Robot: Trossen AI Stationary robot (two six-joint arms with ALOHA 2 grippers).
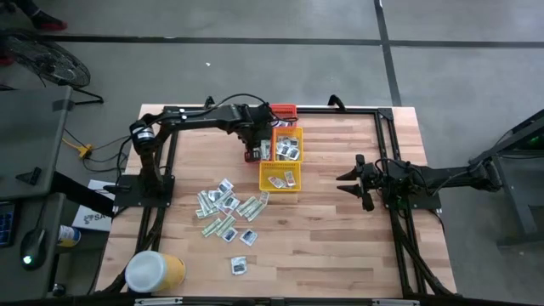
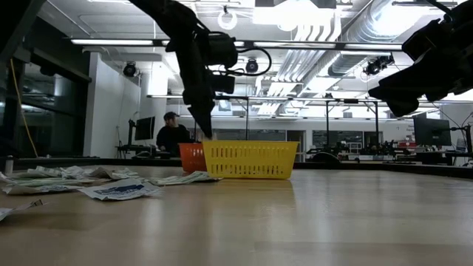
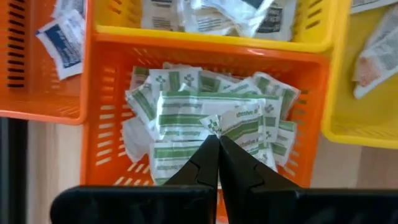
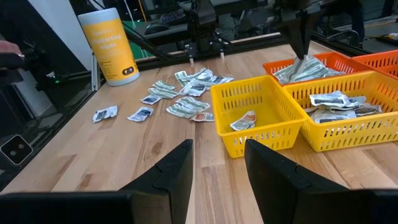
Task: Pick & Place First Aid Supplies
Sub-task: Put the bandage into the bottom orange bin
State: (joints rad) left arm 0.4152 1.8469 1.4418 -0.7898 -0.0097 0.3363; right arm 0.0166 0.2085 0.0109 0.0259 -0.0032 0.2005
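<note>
My left gripper [image 3: 217,142] hangs over the orange basket [image 3: 205,46], fingers pointing down, shut on a green-and-white packet [image 3: 244,124]. That basket holds a heap of green-and-white strips [image 3: 180,112]. From above the gripper [image 1: 258,151] shows left of the two yellow baskets [image 1: 280,177]; in the right wrist view [image 4: 303,43] it stands above the heap. Loose packets [image 1: 225,208] lie flat on the wood nearer the front. My right gripper [image 4: 217,162] waits open at the table's right side [image 1: 350,180], touching nothing. My left gripper pinches the green-and-white packet by one end [image 3: 222,124] between its two fingertips. The fingers come from above, slanting down. The packet hangs below them over the heap in the orange basket; whether its lower end [image 4: 305,65] touches the heap I cannot tell.
A yellow basket [image 4: 339,106] holds white packets with dark marks, and the nearer yellow basket [image 4: 249,121] holds a few. A red basket [image 1: 283,110] sits at the far edge. The yellow tub with a white lid [image 1: 155,272] stands front left. A person sits beyond the table [image 2: 172,133].
</note>
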